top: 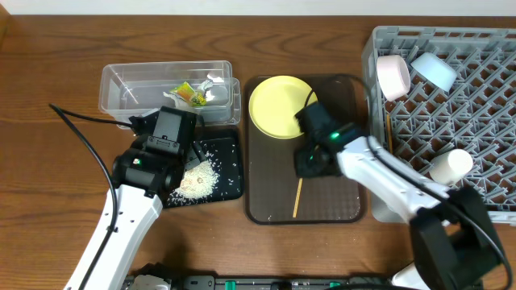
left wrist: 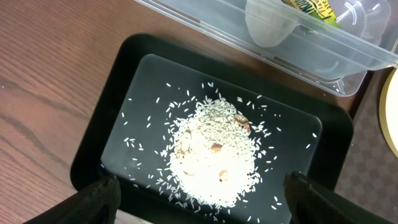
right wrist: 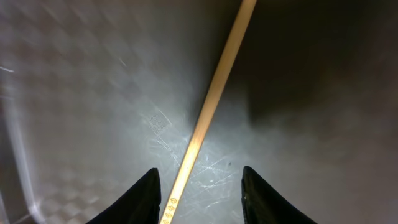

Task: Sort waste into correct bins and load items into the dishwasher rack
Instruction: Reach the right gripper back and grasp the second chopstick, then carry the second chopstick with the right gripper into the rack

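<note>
The table (top: 48,121) is brown wood, with dark lines of grain running along it. It stretches right across the view from above. Up close, in the left wrist view, the table (left wrist: 43,81) looks reddish, with wavy lines. The light is soft and even, and the shadows are faint. In the right wrist view, a bright white glow shines on the brown tray (right wrist: 81,93).

A chopstick (right wrist: 208,112) lies on the serving tray (right wrist: 74,93), between the right claw's (right wrist: 199,186) jaws. The plate (top: 274,105) sits just beyond the claw.
</note>
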Motion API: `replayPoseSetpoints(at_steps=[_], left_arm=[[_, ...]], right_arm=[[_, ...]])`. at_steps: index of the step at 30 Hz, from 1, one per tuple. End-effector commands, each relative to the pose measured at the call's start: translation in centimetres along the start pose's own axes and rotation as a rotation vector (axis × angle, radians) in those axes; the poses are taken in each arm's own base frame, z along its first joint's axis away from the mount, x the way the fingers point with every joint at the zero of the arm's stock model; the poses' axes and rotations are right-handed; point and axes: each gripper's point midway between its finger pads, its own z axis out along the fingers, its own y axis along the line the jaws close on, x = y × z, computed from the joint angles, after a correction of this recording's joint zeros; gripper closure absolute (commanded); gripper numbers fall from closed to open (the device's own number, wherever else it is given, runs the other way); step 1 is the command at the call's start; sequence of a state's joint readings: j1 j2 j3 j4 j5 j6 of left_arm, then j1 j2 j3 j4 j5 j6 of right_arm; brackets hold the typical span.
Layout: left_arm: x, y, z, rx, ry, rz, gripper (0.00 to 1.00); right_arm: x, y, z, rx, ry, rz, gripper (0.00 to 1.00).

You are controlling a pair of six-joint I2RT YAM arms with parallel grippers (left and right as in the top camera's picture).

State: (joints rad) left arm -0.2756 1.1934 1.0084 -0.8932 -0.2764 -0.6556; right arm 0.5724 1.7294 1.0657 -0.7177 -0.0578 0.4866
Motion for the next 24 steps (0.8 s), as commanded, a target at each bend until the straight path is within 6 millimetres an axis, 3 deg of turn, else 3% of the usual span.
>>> replayPoseSetpoints(at_steps=[1, 5, 7, 9, 12, 13, 15, 19, 24], left_arm=[[-0.4, 0.3, -0.1, -0.016, -0.015, -0.014, 0.14], [-0.4, 0.3, -0.1, -0.016, -0.015, -0.014, 0.14], [-0.4, 0.3, -0.1, -0.016, -0.015, -0.014, 0.14], [-0.4, 0.2, -0.1, -0.016, -0.015, -0.014, 0.14], [-0.4, 0.3, -0.1, -0.016, -0.015, -0.014, 0.14], [-0.4, 0.3, -0.1, -0.016, -0.015, -0.014, 0.14], [-0.4, 0.3, -0.1, -0.016, -0.014, -0.014, 0.14], [-0.3, 0.4, -0.1, -0.021, -0.010, -0.012, 0.14], [-0.3, 0.4, -0.1, -0.021, -0.010, -0.012, 0.14]], right_arm=[[0.9, -0.9, 1.6, 0.100, 0.001, 0.106, 0.63], [1.6, -1.1, 3.0, 0.132, 0.032, 0.104, 0.69], [1.9, -1.3, 3.4, 0.142, 0.047, 0.104, 0.77], [1.9, -1.3, 3.3, 0.143, 0.048, 0.104, 0.84], [1.4, -1.3, 2.8, 0.133, 0.028, 0.113, 0.87], [1.3, -1.4, 2.6, 0.131, 0.024, 0.117, 0.96], [1.0, -1.8, 1.9, 0.127, 0.014, 0.134, 0.99], [-1.0, -3.6, -0.8, 0.113, -0.051, 0.160, 0.99], [-4.6, -7.3, -7.2, 0.087, -0.201, 0.149, 0.99]])
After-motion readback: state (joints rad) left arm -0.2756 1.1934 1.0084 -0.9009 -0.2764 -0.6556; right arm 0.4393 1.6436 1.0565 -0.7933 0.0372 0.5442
